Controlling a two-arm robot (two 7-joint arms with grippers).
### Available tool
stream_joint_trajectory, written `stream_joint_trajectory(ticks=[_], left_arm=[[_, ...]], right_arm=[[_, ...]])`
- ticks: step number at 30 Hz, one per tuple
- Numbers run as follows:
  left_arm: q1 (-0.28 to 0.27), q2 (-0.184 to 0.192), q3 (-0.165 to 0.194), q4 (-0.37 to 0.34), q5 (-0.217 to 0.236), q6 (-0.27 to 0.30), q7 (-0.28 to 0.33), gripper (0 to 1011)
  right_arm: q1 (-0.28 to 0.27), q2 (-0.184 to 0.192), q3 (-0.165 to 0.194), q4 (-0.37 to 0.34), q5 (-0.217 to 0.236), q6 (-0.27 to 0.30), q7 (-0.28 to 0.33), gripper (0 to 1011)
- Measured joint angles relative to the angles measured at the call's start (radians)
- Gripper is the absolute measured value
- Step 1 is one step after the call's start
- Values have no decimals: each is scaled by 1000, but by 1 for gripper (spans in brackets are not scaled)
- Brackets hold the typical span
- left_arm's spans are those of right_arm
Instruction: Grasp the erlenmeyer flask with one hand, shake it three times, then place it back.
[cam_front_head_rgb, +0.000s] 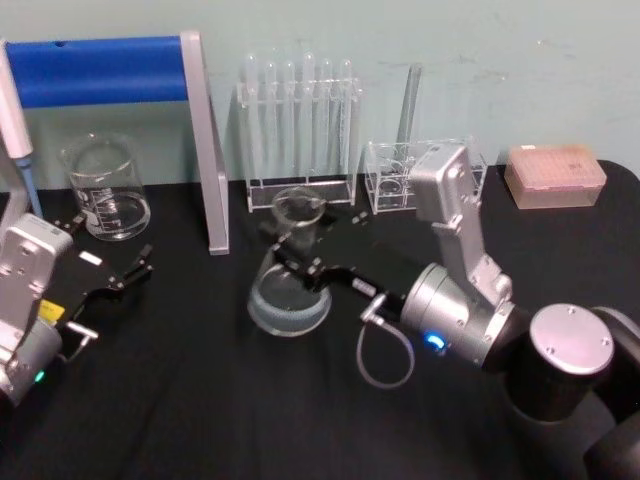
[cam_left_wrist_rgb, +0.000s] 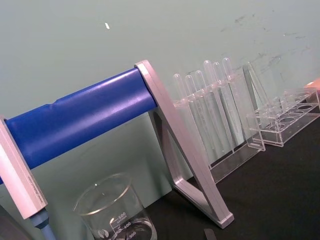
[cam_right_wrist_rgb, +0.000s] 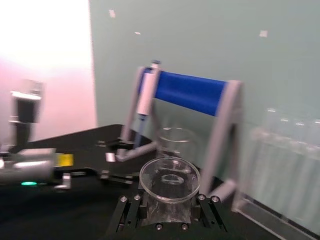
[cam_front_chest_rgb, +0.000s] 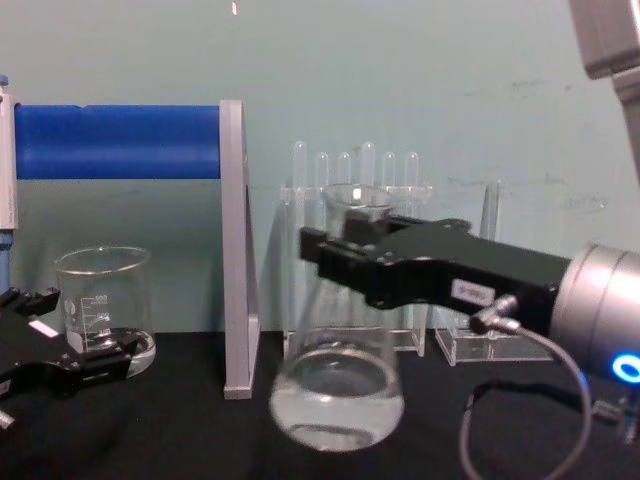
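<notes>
Spanning the whole work area, the black bench (cam_front_head_rgb: 200, 400) carries all the glassware. A stand (cam_front_head_rgb: 205, 150) with a blue crossbar and a grey upright occupies the rear left of the bench. The silver-grey right arm (cam_front_head_rgb: 455, 300) reaches in from the robot's right toward the centre.

The erlenmeyer flask (cam_front_head_rgb: 288, 300) is at the centre of the bench, in front of the test tube rack (cam_front_head_rgb: 300, 130) and to the right of the stand's upright. Clear liquid fills the bottom of its wide base. It cannot be determined whether the base rests on the bench or hangs just above it.

The right hand (cam_front_head_rgb: 303, 243) is clenched around the flask's narrow neck, just below the flared rim, with one finger on each side of the glass. In the right wrist view the flask mouth sits between the fingers.

A cylindrical beaker (cam_front_head_rgb: 105, 190) stands at the rear left, under the blue crossbar. A smaller clear rack (cam_front_head_rgb: 400, 180) stands to the right of the test tube rack, and a pink box (cam_front_head_rgb: 555, 175) sits at the far right.

The left hand (cam_front_head_rgb: 115, 265) sits low at the left, just in front of the beaker, released and gripping nothing.
</notes>
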Motion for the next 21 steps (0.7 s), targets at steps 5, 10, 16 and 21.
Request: stream_joint_trajectory(ticks=[5,10,16,21], left_arm=[[0,0,0,0,0,0,0,1001],[0,0,0,0,0,0,0,1001],[0,0,0,0,0,0,0,1001],[0,0,0,0,0,0,0,1001]], right_arm=[[-10,1,-34,-27,18,6,29,449],[-17,6,-68,-50,36,13,53,449],[-17,14,-88,-58,48,15,56,449],[-7,19,-75,-44,47,12,24,449]])
